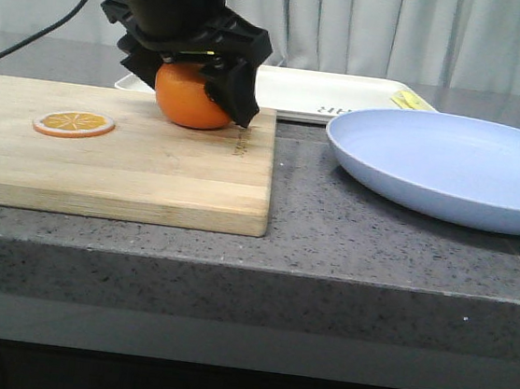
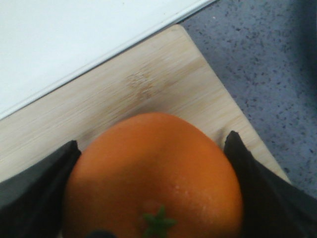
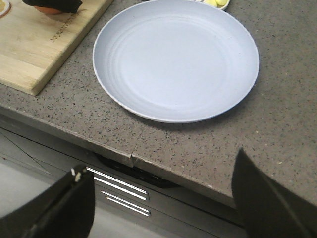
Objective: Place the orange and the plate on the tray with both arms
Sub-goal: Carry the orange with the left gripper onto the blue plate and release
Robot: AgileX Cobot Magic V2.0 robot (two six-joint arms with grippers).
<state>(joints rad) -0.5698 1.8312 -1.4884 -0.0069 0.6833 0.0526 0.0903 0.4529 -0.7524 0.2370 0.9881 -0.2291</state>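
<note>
Cutting board (image 1: 119, 155): orange (image 1: 189, 95) apparently clamped by left gripper (image 1: 197, 67). Plate (image 1: 451, 165) untouched; right gripper (image 3: 163, 203) wide. Tray (image 1: 300, 91) awaits both.

The left gripper (image 1: 198, 75) is a bulky matte-black assembly of angular, blocky housings, with a small round fastener showing near its top and a black cable trailing away from it. Its fingers (image 2: 34, 186) are dark, flat-faced wedges. The right gripper (image 3: 163, 203) shows two black tapered fingers (image 3: 267, 198), one carrying a small pale mark near its tip.
</note>
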